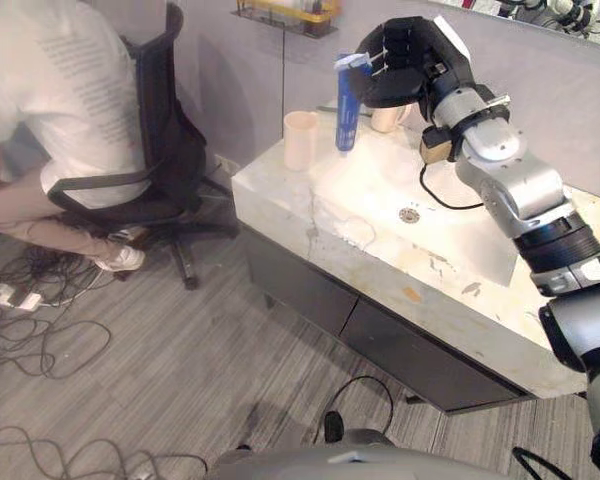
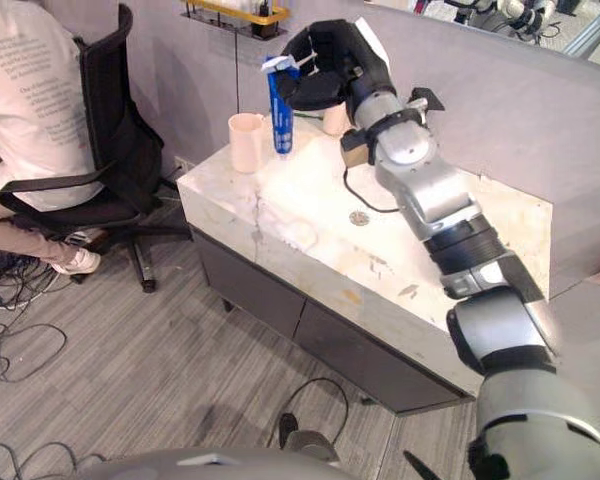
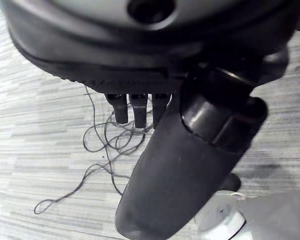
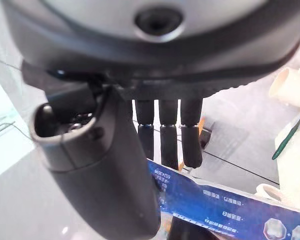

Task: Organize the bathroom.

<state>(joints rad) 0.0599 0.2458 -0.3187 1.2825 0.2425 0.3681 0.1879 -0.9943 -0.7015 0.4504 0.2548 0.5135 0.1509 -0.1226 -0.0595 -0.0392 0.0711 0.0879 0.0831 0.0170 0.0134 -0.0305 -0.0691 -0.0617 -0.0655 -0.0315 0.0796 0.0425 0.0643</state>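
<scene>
Head views: right hand [image 1: 405, 62] pinching the blue tube [image 1: 347, 110] upright over the marble vanity top [image 1: 380, 250] beside a cream cup [image 1: 300, 140], person in office chair [image 1: 155, 150] on grey plank floor [image 1: 130, 380]; left wrist: left hand [image 3: 180, 170] fingers relaxed above the floor; right wrist: fingers curled round the tube.

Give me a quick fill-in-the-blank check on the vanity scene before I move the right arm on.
1. The right hand grips the top of a tall ____ tube held above the counter.
2. The pale cup stands on the counter on the robot's ____ of that tube.
3. A person sits in a black ____ beside the counter.
4. The left hand hangs over the ____, holding nothing.

Missing words: blue; left; office chair; floor
</scene>
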